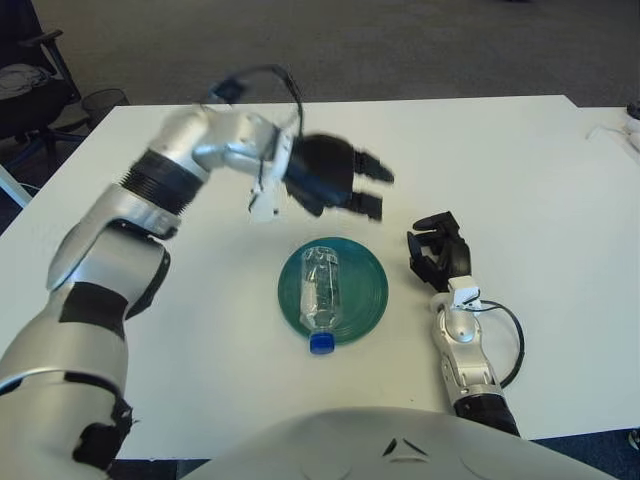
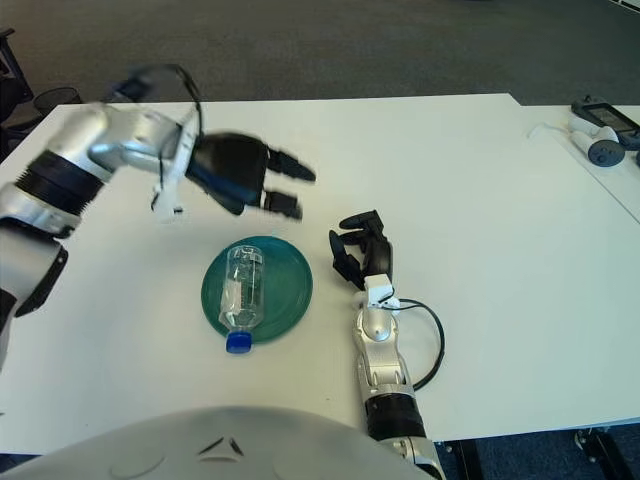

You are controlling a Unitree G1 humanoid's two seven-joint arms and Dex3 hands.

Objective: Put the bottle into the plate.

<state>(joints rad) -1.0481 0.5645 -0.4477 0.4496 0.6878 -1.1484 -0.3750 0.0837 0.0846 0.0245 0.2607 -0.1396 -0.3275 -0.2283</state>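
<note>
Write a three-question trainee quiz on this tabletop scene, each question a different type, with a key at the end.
1. True or false: the bottle is standing upright on the green plate.
2. Multiple choice: where is the left hand? A) clamped on the bottle; B) open and raised beyond the plate, holding nothing; C) flat on the plate.
3. Fill in: the bottle's blue cap points toward the ____, hanging past the plate's near rim.

Key
1. False: it lies on its side across the plate.
2. B.
3. Robot. The right hand shows idle to the right of the plate.
</note>
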